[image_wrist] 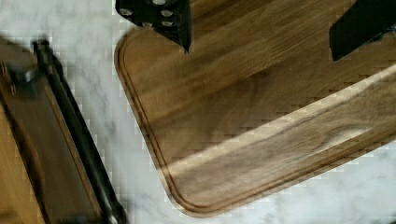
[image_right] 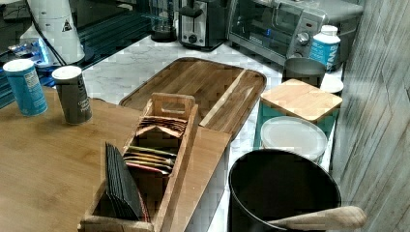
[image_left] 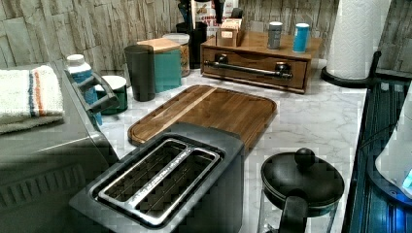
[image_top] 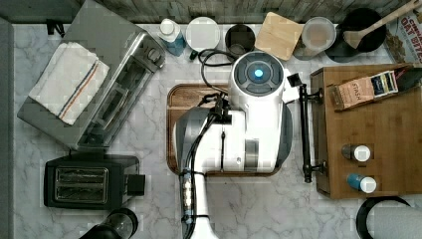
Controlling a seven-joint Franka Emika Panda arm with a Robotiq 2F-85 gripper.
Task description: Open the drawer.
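Note:
The drawer (image_left: 243,78) is the light-bamboo front of a wooden box (image_top: 378,144) and sits flush with it. Its long black bar handle (image_top: 304,130) runs across the front, also seen as the handle (image_left: 248,69) in the left view. My gripper (image_wrist: 261,28) hangs open above the brown cutting board (image_wrist: 243,116), its dark fingers (image_wrist: 163,18) wide apart with nothing between them. In the wrist view the handle (image_wrist: 74,140) lies left of the board's rounded corner, a strip of marble between them. In the top view my white arm (image_top: 249,124) covers most of the board.
A tea-bag holder (image_top: 366,88) and two spice jars (image_top: 358,152) stand on the box. Canisters (image_top: 278,35) line the back wall. A toaster (image_top: 89,180) and toaster oven (image_top: 99,94) fill the top view's left. A paper towel roll (image_left: 357,34) stands by the box.

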